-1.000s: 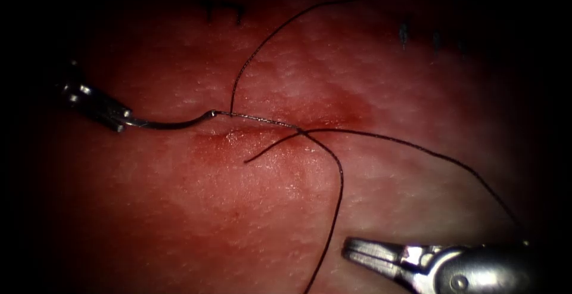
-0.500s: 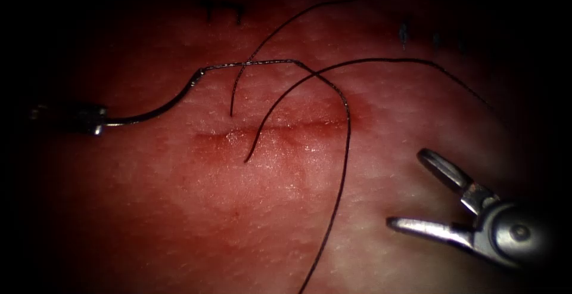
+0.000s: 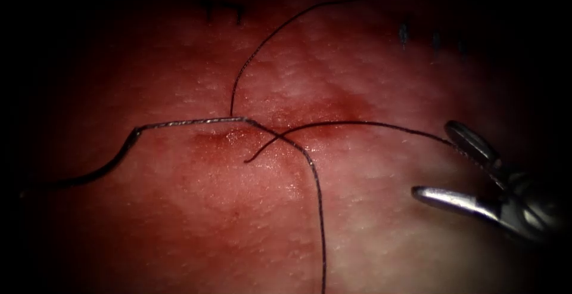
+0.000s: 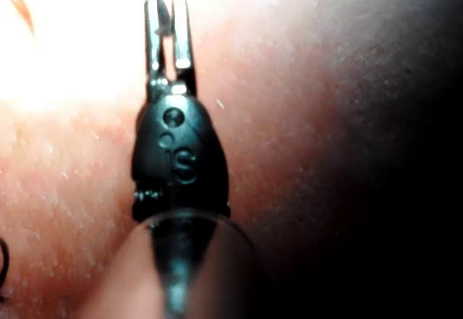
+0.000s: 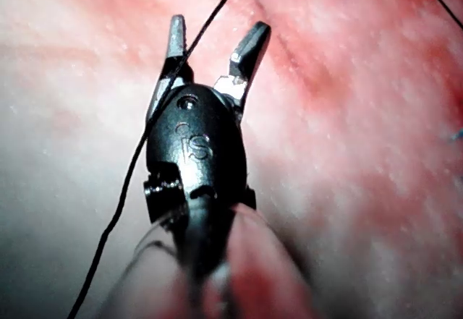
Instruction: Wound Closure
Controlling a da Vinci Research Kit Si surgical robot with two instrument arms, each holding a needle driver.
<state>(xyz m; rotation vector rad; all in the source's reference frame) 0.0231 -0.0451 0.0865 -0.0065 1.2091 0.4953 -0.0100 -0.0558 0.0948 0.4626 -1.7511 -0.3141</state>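
Nearest the viewer, the right arm's needle driver [image 3: 459,169] is hovering at the right side of the tissue [image 3: 196,222], its jaws spread wide and gripping nothing. A strand of thread [image 3: 369,125] is running toward it from the cut [image 3: 268,130], continuing past the upper jaw; that strand's long axis lies roughly left to right. Bare tissue is lying open between the tool and the cut. Farther left, the curved needle [image 3: 101,169] is lying clear of the tissue, left of the cut. The left arm's needle driver [image 4: 166,33] is clamping something dark, probably the needle's pointed end, with its jaws closed.
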